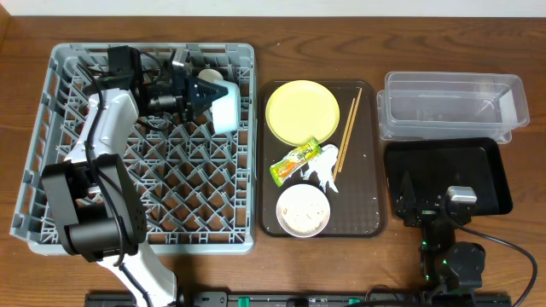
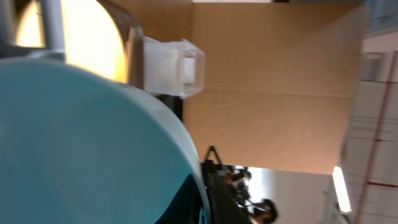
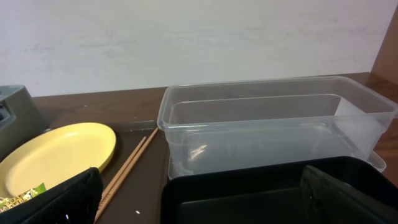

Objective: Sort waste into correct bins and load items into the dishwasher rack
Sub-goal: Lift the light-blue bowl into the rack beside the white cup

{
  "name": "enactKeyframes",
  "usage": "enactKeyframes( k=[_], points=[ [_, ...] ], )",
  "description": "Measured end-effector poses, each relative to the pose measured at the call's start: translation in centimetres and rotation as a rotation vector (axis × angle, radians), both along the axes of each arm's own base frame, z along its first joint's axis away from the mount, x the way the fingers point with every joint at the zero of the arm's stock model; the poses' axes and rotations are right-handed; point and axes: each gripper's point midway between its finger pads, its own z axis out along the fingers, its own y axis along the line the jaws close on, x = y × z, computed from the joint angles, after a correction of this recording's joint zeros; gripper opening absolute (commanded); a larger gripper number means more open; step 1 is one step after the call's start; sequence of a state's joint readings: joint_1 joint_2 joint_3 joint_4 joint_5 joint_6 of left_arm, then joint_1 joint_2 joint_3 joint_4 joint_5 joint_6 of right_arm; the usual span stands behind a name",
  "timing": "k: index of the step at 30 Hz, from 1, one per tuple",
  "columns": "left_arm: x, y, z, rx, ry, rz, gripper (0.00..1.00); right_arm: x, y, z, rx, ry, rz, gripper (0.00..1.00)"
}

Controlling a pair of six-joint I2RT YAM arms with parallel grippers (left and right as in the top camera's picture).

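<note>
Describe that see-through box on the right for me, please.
The clear tub is a rectangular box of see-through plastic, with rounded corners and a thick lip around its rim. It stands upright at the right side of the wooden table, with nothing inside. The black tray lies close against its robot-facing side; whether they touch is unclear.

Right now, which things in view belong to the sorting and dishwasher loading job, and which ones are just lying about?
Belong to the job: green-and-yellow snack wrapper, crumpled white tissue, crumbs in the small white bowl, yellow plate, wooden chopsticks, light blue bowl, cream cup, grey dishwasher rack, clear plastic tub, black tray.

Just lying about: brown serving tray, black cable.
</note>
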State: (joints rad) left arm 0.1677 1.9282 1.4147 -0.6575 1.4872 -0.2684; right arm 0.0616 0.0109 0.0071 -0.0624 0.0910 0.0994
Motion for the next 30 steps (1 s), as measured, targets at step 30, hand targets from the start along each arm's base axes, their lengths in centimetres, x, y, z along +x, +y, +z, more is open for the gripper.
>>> enactKeyframes(
  k=[30],
  points=[
    [-1.2,-0.4,-3.2,0.024,0.08,0.006,0.25,0.0,0.0,0.0,0.0,0.0,0.0,0.99]
  ],
)
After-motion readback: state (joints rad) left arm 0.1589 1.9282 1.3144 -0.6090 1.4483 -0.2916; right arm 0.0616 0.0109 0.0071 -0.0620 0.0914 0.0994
